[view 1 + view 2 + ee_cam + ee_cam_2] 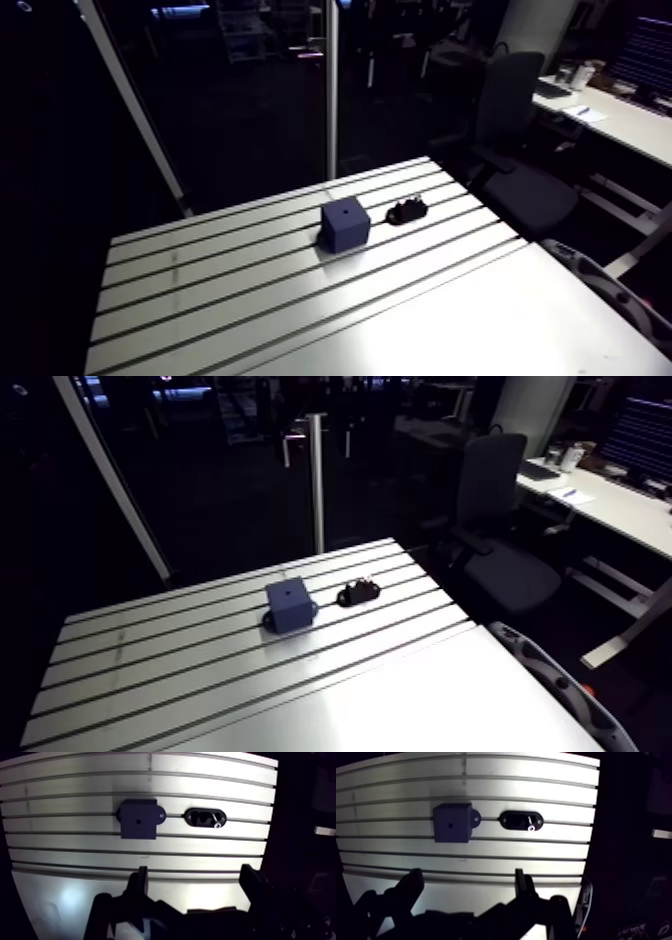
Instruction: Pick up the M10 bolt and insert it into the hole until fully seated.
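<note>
**Over the slotted table: gripper empty**

Ahead of the wide-spread fingers, the M10 bolt rests in a black holder just beside the blue block, whose hole faces up; nothing sits between the fingers.

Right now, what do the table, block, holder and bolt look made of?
Table: bare brushed aluminium, bright glare between slots. Block: matte dark blue, probably plastic, no shine. Holder: matte black, perhaps plastic. Bolt: seemingly metal, one bright glint; otherwise too small to tell.
</note>
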Controlling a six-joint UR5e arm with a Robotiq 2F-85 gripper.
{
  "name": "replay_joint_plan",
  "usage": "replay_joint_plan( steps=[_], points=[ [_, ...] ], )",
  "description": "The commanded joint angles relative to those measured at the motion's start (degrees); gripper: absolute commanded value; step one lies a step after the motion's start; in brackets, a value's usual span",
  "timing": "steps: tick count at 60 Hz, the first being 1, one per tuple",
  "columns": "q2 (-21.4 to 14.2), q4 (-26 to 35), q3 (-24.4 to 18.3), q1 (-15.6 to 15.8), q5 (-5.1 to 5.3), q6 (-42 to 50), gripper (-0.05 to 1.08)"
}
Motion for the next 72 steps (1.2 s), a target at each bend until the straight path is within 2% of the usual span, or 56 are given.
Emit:
replay_joint_plan(
  steps=[1,13,38,72],
  points=[
    [2.2,-7.6,4.0,-1.7,-0.16,-0.9,0.01],
    [3.5,-10.0,5.4,-1.7,-0.16,-0.9,0.01],
    [7.1,-14.3,6.4,-3.9,-0.16,-1.7,0.01],
    [8.9,-16.9,9.2,-6.2,-0.23,-1.8,0.01]
  ],
)
